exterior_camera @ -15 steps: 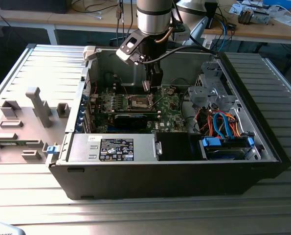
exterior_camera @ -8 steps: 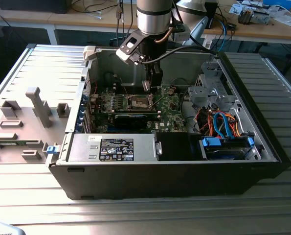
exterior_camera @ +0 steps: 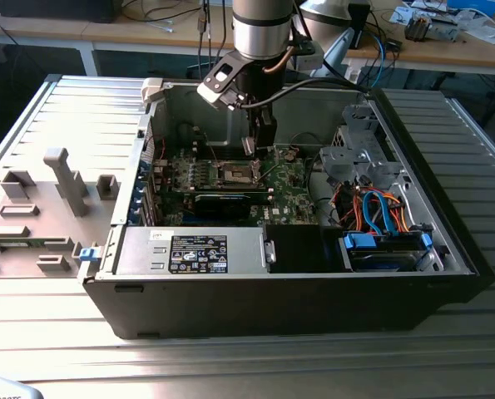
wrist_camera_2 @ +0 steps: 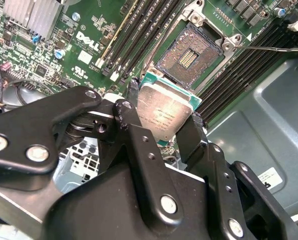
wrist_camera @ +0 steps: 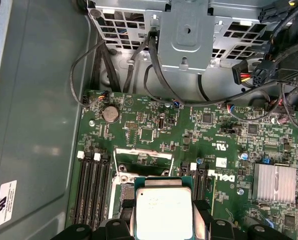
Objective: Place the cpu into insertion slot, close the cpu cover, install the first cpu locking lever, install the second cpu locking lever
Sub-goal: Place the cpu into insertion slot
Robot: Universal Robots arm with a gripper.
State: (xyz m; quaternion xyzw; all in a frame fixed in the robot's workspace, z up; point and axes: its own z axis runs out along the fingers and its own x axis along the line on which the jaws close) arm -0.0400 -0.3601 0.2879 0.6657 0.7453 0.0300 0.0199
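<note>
**CPU in the gripper, not seated yet**

The cpu (wrist_camera_2: 161,107) is pinched by its edges in the gripper (wrist_camera_2: 164,119). Its metal top faces the cam, and it hangs just above the insertion slot (wrist_camera_2: 189,55), apart from it. The slot is bare w/ gold contacts exposed, so nothing's seated imo. The cpu cover (wrist_camera: 143,151) looks flipped up. A thin locking lever (wrist_camera_2: 275,48) sticks out loose over the memory slots (wrist_camera_2: 143,30). So basically 0 of 4 steps done: placing, cover and both levers are all left.

The second wrist view gives you the contacts + the fingers (wrist_camera_2: 194,132) on the chip. In the first wrist view the cpu hides most of the slot, but you get the motherboard (wrist_camera: 154,120) and cables (wrist_camera: 154,85) beyond. The exterior view has the arm (exterior_camera: 259,33) reaching down into the open pc case (exterior_camera: 314,274) on the desk (exterior_camera: 230,357).
</note>
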